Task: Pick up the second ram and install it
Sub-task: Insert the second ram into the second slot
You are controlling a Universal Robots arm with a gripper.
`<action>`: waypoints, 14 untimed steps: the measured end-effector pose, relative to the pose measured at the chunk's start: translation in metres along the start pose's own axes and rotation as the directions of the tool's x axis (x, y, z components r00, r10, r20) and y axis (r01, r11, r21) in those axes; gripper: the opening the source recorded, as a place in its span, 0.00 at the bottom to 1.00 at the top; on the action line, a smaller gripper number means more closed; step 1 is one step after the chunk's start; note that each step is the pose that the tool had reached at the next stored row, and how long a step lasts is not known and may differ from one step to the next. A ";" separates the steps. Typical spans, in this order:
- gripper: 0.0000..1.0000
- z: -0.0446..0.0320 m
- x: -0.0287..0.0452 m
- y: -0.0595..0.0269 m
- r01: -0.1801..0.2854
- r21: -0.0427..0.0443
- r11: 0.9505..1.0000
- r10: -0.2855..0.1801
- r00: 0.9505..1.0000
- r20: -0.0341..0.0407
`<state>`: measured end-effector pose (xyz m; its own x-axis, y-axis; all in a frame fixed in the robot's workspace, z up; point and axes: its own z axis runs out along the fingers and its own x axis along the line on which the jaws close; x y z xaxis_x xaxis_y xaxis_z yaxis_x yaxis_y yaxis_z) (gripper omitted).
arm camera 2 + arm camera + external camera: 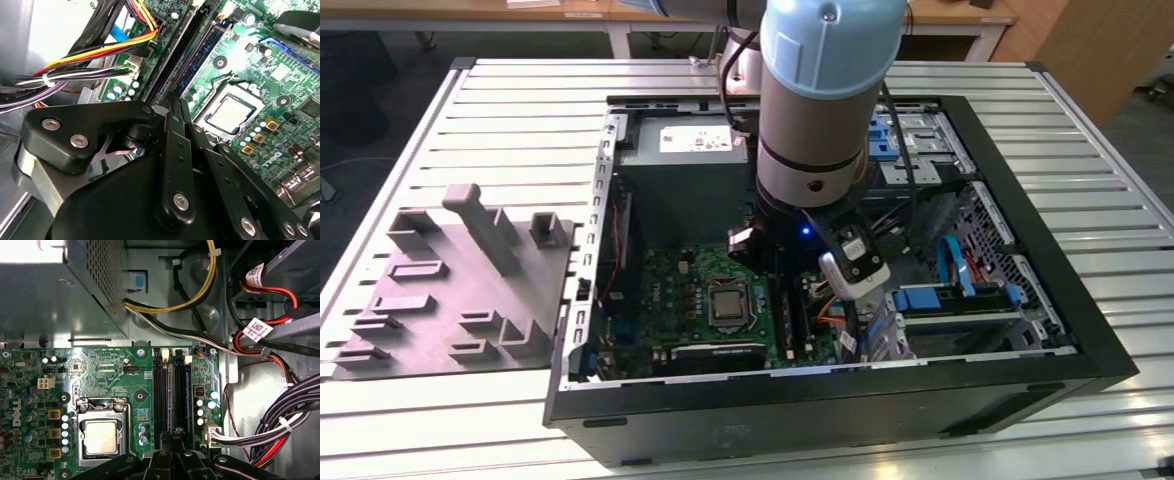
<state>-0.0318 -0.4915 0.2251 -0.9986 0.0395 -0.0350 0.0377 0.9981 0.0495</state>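
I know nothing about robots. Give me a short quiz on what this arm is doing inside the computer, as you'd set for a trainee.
1. True or false: the gripper is outside the computer case.
2. What is the gripper nearest to in the first wrist view?
A. the long black memory slots
B. the power supply
C. the yellow cable
3. Fill in: the grey moulded tray lies on the slatted table at the exterior view's ____ of the computer case.

Key: 1 false, it is down inside the case over the motherboard; 2 A; 3 left.
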 end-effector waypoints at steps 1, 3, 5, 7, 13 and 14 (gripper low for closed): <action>0.11 0.0001 0.0000 0.0000 0.001 0.000 1.000 -0.001 1.000 0.000; 0.11 0.0001 0.0000 0.0000 0.011 0.000 1.000 -0.011 1.000 -0.001; 0.11 0.0001 0.0002 0.0000 0.021 -0.001 1.000 -0.021 1.000 -0.001; 0.11 0.0002 0.0003 0.0000 0.023 -0.001 1.000 -0.023 1.000 -0.001; 0.11 0.0017 0.0004 -0.0001 0.023 -0.001 1.000 -0.023 1.000 -0.001; 0.11 0.0017 0.0003 -0.0001 0.023 -0.001 1.000 -0.023 1.000 -0.001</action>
<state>-0.0321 -0.4915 0.2234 -0.9993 0.0162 -0.0349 0.0145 0.9987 0.0495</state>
